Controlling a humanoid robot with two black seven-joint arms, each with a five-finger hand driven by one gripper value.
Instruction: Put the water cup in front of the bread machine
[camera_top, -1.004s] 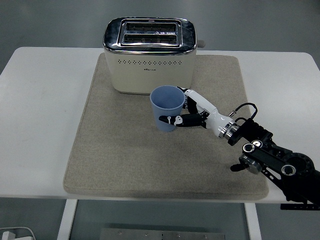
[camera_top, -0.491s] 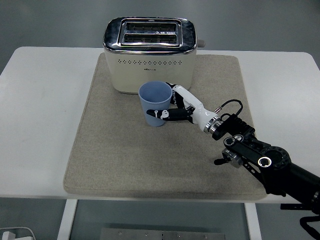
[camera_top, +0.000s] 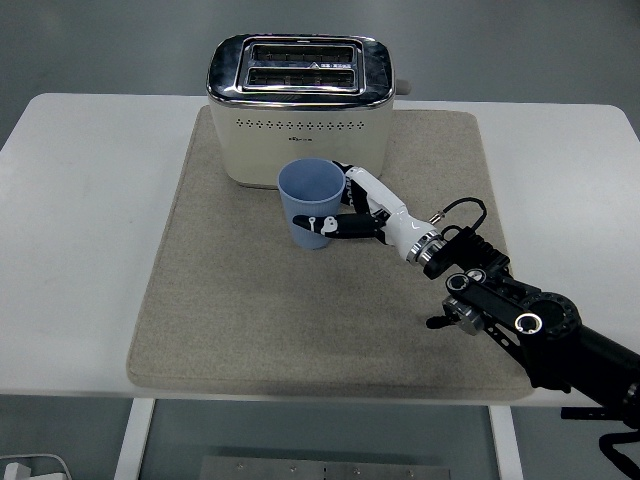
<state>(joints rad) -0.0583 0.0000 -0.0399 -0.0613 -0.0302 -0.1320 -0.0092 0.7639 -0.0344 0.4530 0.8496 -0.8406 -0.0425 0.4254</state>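
Observation:
A light blue water cup (camera_top: 311, 203) stands upright on the beige mat (camera_top: 250, 310), just in front of the cream and chrome bread machine (camera_top: 298, 109). My right hand (camera_top: 345, 208) reaches in from the lower right and is shut on the cup, with the thumb across its near side and the other fingers behind its right side. Whether the cup's base touches the mat I cannot tell. The left arm does not show.
The mat covers the middle of the white table (camera_top: 80, 230). My right forearm (camera_top: 520, 320), with its black joints and cables, lies over the mat's right front corner. The toaster's lever (camera_top: 403, 87) sticks out at its right.
Over the last second the right hand carried the cup left and slightly toward the bread machine. Since half a second ago it has barely moved.

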